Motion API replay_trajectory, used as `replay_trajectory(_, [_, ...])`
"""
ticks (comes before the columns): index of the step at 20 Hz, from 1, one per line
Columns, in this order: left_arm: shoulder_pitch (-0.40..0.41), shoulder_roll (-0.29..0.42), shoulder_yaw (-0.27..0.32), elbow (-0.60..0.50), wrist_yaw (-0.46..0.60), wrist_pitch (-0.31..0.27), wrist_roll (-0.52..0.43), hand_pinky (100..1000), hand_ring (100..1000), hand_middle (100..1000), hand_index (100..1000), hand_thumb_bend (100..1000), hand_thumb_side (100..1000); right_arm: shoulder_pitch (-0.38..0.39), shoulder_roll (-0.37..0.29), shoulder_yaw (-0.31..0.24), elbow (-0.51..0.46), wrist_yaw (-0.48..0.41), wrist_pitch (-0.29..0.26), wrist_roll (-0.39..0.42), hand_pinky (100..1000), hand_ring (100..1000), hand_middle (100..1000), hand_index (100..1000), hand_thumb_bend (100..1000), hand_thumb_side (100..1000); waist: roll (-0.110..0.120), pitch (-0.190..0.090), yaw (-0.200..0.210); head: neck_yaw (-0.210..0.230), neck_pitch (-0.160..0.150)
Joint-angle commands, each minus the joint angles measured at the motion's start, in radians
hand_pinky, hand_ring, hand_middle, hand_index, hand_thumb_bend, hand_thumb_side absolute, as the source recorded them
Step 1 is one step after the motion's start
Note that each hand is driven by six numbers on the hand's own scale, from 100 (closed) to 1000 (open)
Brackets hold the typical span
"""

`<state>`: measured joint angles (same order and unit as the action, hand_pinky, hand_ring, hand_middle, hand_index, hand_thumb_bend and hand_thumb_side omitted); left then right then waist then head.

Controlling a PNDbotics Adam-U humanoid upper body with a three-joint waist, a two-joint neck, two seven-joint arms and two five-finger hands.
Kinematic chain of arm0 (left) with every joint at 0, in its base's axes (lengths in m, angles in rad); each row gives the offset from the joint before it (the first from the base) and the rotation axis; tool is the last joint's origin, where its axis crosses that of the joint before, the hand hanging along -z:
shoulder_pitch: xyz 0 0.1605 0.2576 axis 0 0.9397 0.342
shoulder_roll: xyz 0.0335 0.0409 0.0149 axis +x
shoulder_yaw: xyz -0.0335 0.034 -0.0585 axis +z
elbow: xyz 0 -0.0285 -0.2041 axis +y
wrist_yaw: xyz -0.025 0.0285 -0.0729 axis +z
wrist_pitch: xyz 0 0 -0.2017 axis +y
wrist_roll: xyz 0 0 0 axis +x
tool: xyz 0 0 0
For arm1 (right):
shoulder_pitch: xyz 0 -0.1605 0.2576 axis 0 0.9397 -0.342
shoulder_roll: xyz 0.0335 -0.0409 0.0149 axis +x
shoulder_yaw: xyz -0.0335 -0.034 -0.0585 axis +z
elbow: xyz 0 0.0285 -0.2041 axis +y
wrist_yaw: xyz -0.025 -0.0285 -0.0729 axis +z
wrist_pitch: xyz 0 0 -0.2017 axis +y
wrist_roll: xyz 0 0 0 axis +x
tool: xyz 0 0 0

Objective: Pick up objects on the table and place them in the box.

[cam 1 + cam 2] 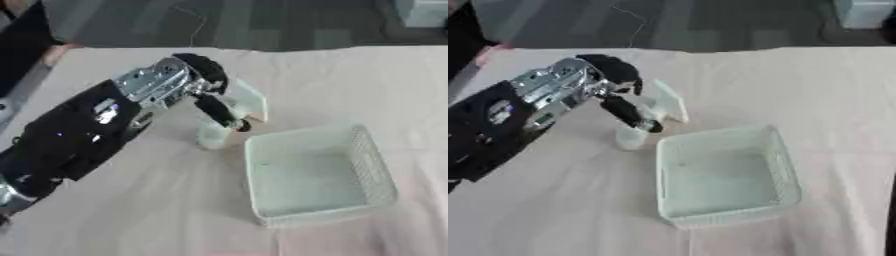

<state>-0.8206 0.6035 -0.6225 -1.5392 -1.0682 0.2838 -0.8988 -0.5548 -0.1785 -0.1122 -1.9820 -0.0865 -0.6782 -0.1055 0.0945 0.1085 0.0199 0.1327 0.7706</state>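
Observation:
My left hand (203, 82) reaches in from the left over the pale tablecloth, fingers reaching down round a small clear cup-like thing; a pale, flat, box-like object (248, 101) stands tilted just behind it, left of the basket. Below the fingers the small clear cup-like thing (211, 136) stands on the cloth, close to the fingertips (229, 120). The white mesh basket (372, 165) sits to the right of the hand and looks empty. My right hand shows only as a dark sliver at the right edge of the right eye view.
The table (157, 215) is covered with a pinkish cloth. A person's dark sleeve and hand (51, 52) rest at the far left edge. A pale container (424, 12) stands on the floor at the upper right.

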Motion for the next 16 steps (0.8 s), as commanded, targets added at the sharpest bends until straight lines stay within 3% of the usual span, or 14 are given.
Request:
replay_trajectory(1, [-0.006, 0.006, 0.025, -0.011, -0.003, 0.016, -0.008, 770, 861, 877, 861, 531, 1000, -0.016, -0.003, 0.000, -0.018, 0.006, 0.000, -0.002, 596, 558, 569, 661, 100, 1000, -0.005, -0.011, -0.001, 0.012, -0.001])
replay_trajectory(6, [0.013, -0.011, 0.032, -0.022, -0.005, 0.030, -0.008, 755, 841, 866, 860, 496, 1000, -0.019, -0.001, -0.001, -0.018, 0.005, -0.001, -0.003, 596, 558, 569, 661, 100, 1000, -0.007, -0.008, 0.000, 0.008, -0.001])
replay_trajectory(16, [0.036, -0.035, 0.033, 0.024, -0.023, 0.054, -0.008, 760, 841, 866, 860, 525, 1000, -0.024, 0.003, 0.001, -0.018, 0.004, -0.002, -0.003, 596, 558, 568, 661, 100, 1000, -0.010, -0.002, -0.005, 0.014, -0.001])
